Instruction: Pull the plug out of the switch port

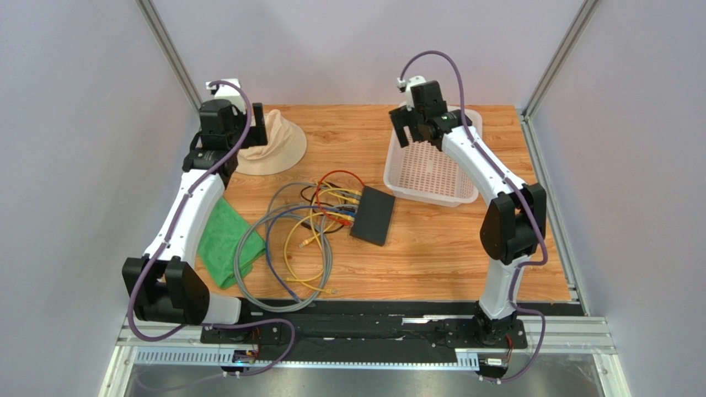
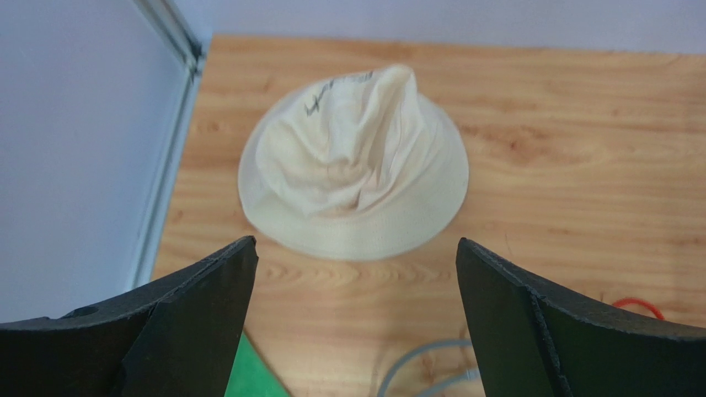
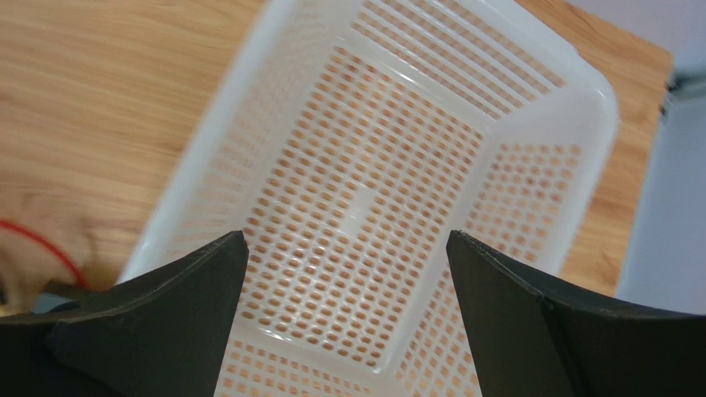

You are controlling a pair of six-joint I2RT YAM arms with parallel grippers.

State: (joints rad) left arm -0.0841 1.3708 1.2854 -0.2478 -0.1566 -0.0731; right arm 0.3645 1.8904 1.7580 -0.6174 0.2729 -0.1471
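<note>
The switch (image 1: 374,215) is a flat matte black box lying mid-table in the top view. Several cables are plugged into its left edge, red, yellow, blue and grey, and coil on the wood to its left (image 1: 286,244). My left gripper (image 1: 255,126) is open and empty, raised at the back left over a cream hat (image 1: 273,142); the hat also shows in the left wrist view (image 2: 355,165). My right gripper (image 1: 417,130) is open and empty, raised over the white basket (image 1: 389,169), which also shows in the right wrist view (image 3: 530,50). The switch is out of the left wrist view, but a corner of it shows at the lower left of the right wrist view.
A green cloth (image 1: 222,240) lies at the left, under the left arm. The white basket stands just right of the switch and holds nothing. Metal frame posts and grey walls close in the table on both sides.
</note>
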